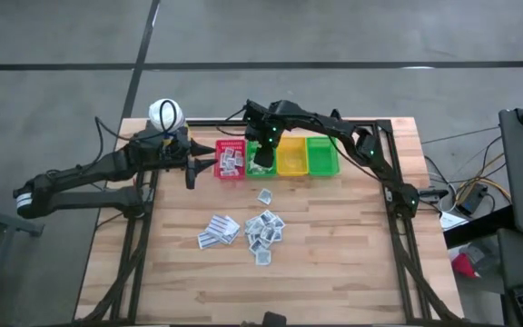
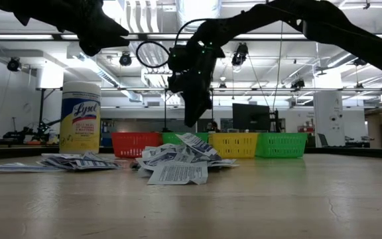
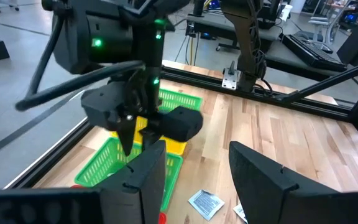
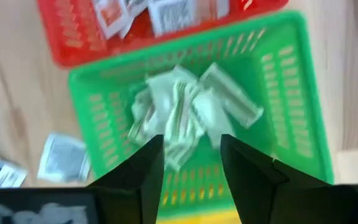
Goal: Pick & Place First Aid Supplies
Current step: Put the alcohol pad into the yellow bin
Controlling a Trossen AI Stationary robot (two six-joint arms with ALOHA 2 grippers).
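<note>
1. Right claw (image 4: 188,163) hangs over the dark green bin (image 4: 291,87), fingers spread, nothing between them.
2. Inside that bin lies a loose heap of white packets (image 4: 191,112).
3. Red bin (image 1: 230,159) just beside it holds sachets with red print (image 4: 114,12).
4. Yellow bin (image 1: 291,156) and light green bin (image 1: 322,156) complete the row along the far side of the wooden surface (image 1: 352,245).
5. Mid-surface: a scattered pile of white sachets (image 1: 263,229), a fanned stack of packets (image 1: 218,230) beside it, one stray sachet (image 1: 265,195) nearer the bins.
6. Left claw (image 3: 197,174) is open and empty, held beside the red bin.
7. Lysol wipes canister (image 2: 79,117) stands at the far left corner.
</note>
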